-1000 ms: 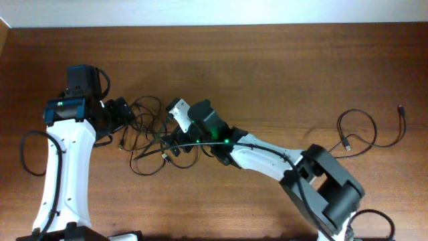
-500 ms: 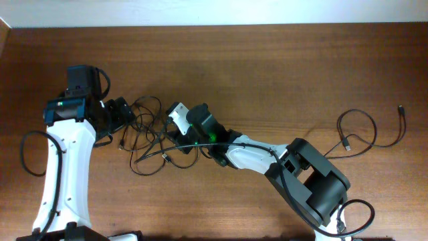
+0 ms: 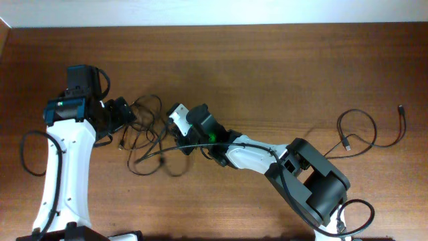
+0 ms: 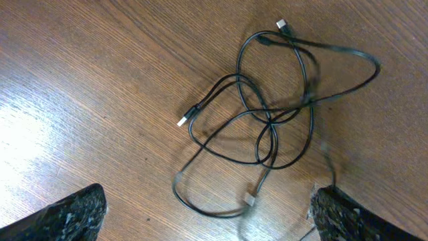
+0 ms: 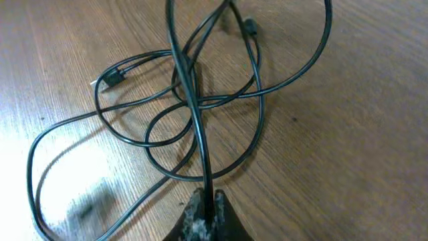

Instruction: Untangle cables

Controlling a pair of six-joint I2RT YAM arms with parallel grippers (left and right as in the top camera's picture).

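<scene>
Black wire loops across the upper left and middle of the right wrist view. At 6 o'clock there, the right hand [image 5: 204, 209] has its fingers pressed together on one strand of the cables [image 5: 194, 100]. The clamped strand runs from the grip toward 12 o'clock and passes over the knot. Beyond the grip, several loops cross one another at a single point, and one plug end [image 5: 110, 75] lies flat at 10 o'clock.

The left hand [image 4: 207, 217] is next outward. Its fingers [image 4: 70, 214] stand wide apart at the lower corners of the left wrist view, and nothing is held between them. The bundle lies ahead of it at 12 o'clock, apart from both fingers, with loops overlapping.

In the overhead view, the cables [image 3: 148, 140] sprawl at 9 o'clock on the tabletop [image 3: 267, 60], between the two hands. Farthest away, at 3 o'clock, a lone cable [image 3: 374, 130] lies well apart from the bundle in an open curve.

Progress assessment:
- The lone cable appears to be freed already.
- The main bundle is not separated, as at least one crossing point remains.
- The right hand has secured a strand, which suggests the pull-out step is in hand.
- The remaining work is probably to draw each strand clear of the knot and lay it apart.
</scene>
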